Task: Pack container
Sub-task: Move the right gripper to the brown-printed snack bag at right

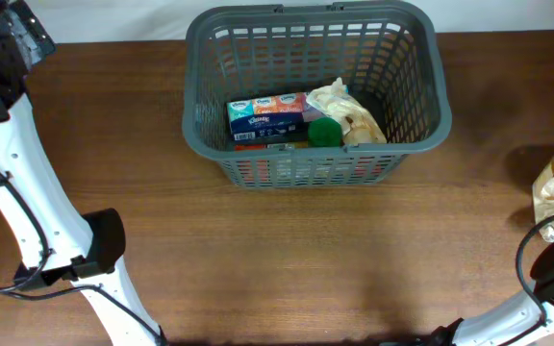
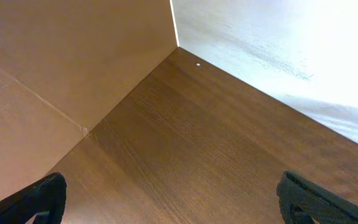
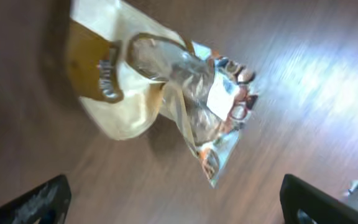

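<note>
Currently at least two loose items, one a snack bag, cream and clear film, lying on the table at the right edge of the overhead frame, well apart from the container at upper centre.

- Long axis: upper left to lower right in the right wrist view.
- Right gripper: over the bag, fingers apart, nothing held. By far the nearer arm.
- Left gripper: over bare wood, fingers apart, empty.
- Writing: the bag's brown label is blurred and unreadable. The tissue pack inside the container reads "Kleenex".
</note>
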You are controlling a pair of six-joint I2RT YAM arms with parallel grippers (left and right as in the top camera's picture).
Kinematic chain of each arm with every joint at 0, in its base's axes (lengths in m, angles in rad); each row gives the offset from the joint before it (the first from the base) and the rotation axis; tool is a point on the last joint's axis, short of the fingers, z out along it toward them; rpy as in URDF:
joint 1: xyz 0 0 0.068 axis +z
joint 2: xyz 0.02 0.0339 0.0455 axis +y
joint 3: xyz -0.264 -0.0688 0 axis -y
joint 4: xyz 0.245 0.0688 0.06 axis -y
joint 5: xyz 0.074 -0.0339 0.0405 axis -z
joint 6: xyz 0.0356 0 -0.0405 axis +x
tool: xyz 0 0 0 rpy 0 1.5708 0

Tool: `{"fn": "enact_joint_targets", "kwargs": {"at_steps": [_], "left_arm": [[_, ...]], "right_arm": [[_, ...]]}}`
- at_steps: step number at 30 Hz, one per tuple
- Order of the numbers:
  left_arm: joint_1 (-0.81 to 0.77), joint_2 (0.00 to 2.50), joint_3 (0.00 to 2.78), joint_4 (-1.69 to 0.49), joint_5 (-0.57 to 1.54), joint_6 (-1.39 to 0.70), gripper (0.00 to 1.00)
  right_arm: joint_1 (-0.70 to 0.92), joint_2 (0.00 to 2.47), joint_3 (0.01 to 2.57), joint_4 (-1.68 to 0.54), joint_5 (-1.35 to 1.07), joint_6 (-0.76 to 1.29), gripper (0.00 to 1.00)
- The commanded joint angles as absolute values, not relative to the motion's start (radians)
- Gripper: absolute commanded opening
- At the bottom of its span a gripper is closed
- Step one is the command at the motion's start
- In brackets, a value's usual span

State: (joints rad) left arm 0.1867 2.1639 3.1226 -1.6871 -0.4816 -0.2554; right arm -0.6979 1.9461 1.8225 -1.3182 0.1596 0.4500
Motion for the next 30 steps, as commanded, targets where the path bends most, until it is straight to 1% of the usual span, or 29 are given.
{"fn": "enact_joint_targets", "kwargs": {"at_steps": [1,2,4,12,16,27,30], "left_arm": [[0.191,2.165,3.122,-1.687,-0.482,-0.268,0.99],[0.191,2.165,3.122,-1.687,-0.482,-0.268,0.99],[0.191,2.165,3.122,-1.687,-0.482,-0.268,0.99],[0.191,2.165,3.122,-1.687,-0.482,-0.268,0.99],[0.191,2.165,3.122,-1.687,-0.482,-0.268,0.99],[0.191,2.165,3.122,-1.687,-0.482,-0.268,0.99],[0.191,2.165,3.122,-1.687,-0.482,-0.268,0.99]], "right_arm": [[-0.7,1.938,1.721,-1.26,0.164,0.396,0.99],[-0.7,1.938,1.693,-1.234,0.147,0.316,0.99],[-0.7,1.938,1.662,-1.205,0.138,0.233,0.99],[-0.7,1.938,1.613,-1.117,0.143,0.133,0.99],[-0.699,1.938,1.582,-1.037,0.081,0.051,0.99],[-0.688,1.938,1.336,-0.774,0.083,0.03,0.99],[-0.688,1.938,1.298,-0.735,0.082,0.034,0.99]]}}
